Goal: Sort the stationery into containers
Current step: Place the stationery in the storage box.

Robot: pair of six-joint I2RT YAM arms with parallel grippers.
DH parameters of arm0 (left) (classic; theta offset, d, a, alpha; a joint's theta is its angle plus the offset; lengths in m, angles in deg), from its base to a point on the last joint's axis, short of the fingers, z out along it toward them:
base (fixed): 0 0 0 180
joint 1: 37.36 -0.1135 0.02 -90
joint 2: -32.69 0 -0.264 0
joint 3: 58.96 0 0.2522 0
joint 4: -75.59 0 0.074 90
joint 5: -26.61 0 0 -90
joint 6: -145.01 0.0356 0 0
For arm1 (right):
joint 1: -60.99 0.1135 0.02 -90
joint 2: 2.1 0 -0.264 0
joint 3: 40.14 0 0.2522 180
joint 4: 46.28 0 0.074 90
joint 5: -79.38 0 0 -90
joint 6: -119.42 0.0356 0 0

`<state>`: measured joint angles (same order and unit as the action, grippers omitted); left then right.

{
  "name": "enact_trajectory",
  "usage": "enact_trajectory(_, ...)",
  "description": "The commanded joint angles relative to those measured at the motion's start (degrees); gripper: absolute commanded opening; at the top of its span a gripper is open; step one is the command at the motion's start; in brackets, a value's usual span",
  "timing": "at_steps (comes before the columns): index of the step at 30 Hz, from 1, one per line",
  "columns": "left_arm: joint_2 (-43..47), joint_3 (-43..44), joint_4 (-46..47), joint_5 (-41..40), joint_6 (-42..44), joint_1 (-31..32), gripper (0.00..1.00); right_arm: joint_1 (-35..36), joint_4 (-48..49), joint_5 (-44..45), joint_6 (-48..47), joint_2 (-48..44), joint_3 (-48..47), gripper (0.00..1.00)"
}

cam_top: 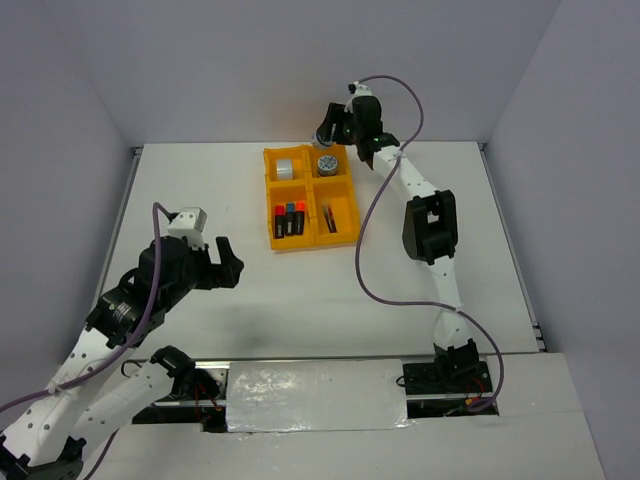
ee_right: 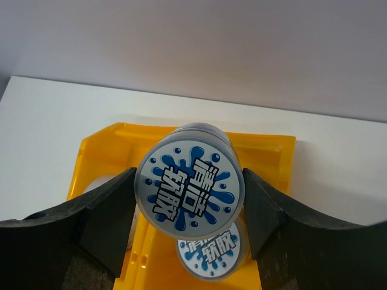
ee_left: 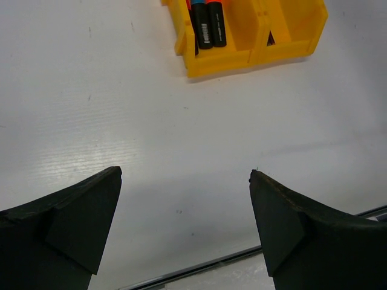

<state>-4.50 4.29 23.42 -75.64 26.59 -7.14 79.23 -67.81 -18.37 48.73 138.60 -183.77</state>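
The yellow-orange tray (cam_top: 311,238) lies at the table's middle back. Its back left compartment holds the grey tape ring (cam_top: 287,167), and its back right holds a blue-white roll (cam_top: 326,165). The front left holds the highlighters (cam_top: 290,219) and the front right the thin pens (cam_top: 329,217). My right gripper (cam_top: 324,136) is shut on the second blue-white roll (ee_right: 188,184) and holds it above the tray's back right compartment. The first roll (ee_right: 213,251) lies right under it. My left gripper (cam_top: 230,262) is open and empty over bare table, well in front and to the left of the tray.
In the left wrist view the tray's front wall (ee_left: 242,58) and the highlighters (ee_left: 208,24) lie far ahead of the open fingers (ee_left: 84,211). The back wall stands close behind the tray. The table's metal front edge (ee_left: 199,269) runs below the left gripper.
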Motion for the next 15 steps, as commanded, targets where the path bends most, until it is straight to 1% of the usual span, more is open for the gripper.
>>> enact_trajectory(1,1.2,0.0,2.9,1.9,1.5,-0.2,0.99,0.2,0.7,0.8,-2.9,1.5,-7.7,0.0)
enact_trajectory(5,1.6,-0.1,2.9,2.3,1.6,-0.2,0.99,0.3,-1.8,1.2,-4.7,4.7,-11.1,0.0)
enact_trajectory(9,2.5,-0.2,3.1,2.7,1.7,-0.2,0.99,0.4,-3.1,1.2,-7.3,4.3,-9.8,0.0)
enact_trajectory(15,3.1,-0.3,3.2,2.7,1.7,-0.2,0.99,0.6,-5.7,0.7,-8.9,3.2,-8.7,0.0)
